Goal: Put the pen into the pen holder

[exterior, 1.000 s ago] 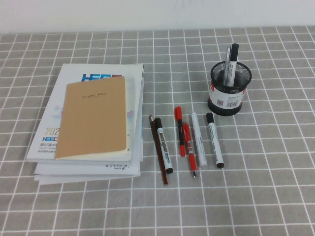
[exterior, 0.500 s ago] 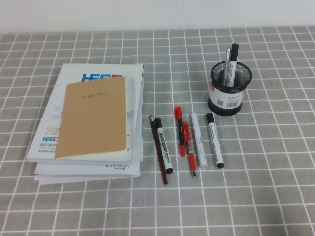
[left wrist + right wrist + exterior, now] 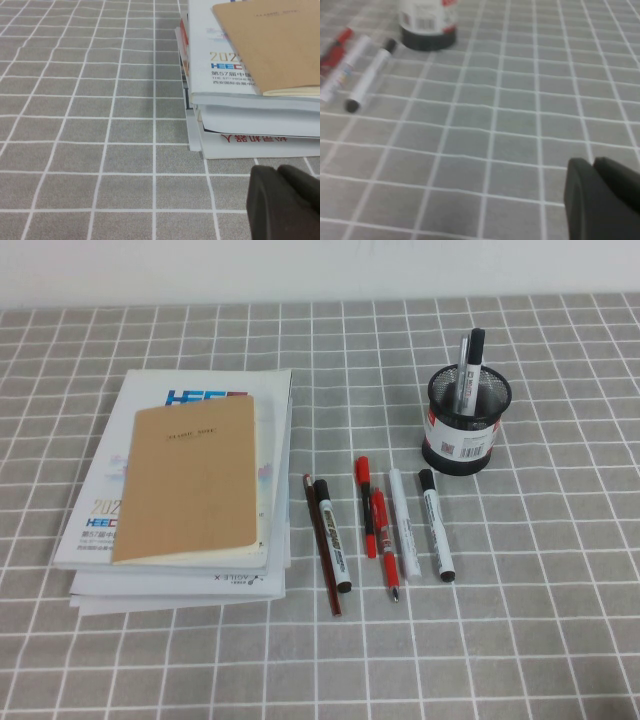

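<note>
Task status: judged from the present layout, the slim grey pen (image 3: 462, 373) already stands upright inside the pen holder (image 3: 461, 420), beside a black-capped marker (image 3: 474, 363). The insertion step appears complete; only confirmation of placement would remain.

Hand positions: neither arm appears in the high view. The left hand (image 3: 285, 202) shows only in the left wrist view, low over the table (image 3: 560, 600) just beside the stack of books (image 3: 180, 500). The right hand (image 3: 600, 197) shows only in the right wrist view, over bare table, well apart from the pen holder. Each hand's dark fingers lie pressed together with nothing between them.

Materials and shapes:
- Pen holder: black wire-mesh cylinder, solid base, white barcode label edged in red.
- Table covering: grey cloth with a white grid pattern.
- Stack of books: flat, glossy white covers, topped by a matte tan notebook (image 3: 190, 480).
- Row of loose writing tools (image 3: 385, 525): straight smooth barrels, lying roughly parallel between stack and holder.
</note>
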`<action>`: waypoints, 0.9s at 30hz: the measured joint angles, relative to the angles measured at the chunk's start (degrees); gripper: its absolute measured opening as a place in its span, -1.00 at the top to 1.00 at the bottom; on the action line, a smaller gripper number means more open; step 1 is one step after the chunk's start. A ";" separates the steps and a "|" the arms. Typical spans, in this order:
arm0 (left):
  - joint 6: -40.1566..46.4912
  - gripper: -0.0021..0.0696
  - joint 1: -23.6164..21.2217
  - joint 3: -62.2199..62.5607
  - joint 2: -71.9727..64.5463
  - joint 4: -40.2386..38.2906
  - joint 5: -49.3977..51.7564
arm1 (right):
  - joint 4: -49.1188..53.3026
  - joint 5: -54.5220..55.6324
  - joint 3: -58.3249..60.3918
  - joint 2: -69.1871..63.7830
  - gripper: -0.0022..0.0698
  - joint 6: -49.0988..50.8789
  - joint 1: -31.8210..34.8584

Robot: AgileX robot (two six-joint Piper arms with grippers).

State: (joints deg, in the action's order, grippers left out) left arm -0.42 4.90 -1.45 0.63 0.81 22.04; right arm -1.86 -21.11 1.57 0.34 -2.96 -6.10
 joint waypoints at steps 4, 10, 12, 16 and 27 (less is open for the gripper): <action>0.00 0.96 0.00 0.00 0.00 0.00 0.00 | 0.50 -0.15 0.00 0.00 0.97 0.08 2.71; 0.00 0.96 0.00 0.00 0.00 0.00 0.00 | -2.15 -0.15 0.00 0.00 0.97 0.08 3.28; 0.00 0.96 0.00 0.00 0.00 0.00 0.00 | -3.04 -0.15 0.00 0.00 0.97 0.08 3.28; 0.00 0.96 0.00 0.00 0.00 0.00 0.00 | -4.04 -0.15 0.00 0.00 0.97 0.08 3.28; 0.00 0.96 0.00 0.00 0.00 0.00 0.00 | -4.39 -0.15 0.00 0.00 0.97 0.08 3.28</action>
State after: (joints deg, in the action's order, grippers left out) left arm -0.42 4.90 -1.45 0.63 0.81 22.04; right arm -6.25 -21.26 1.57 0.34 -2.87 -2.82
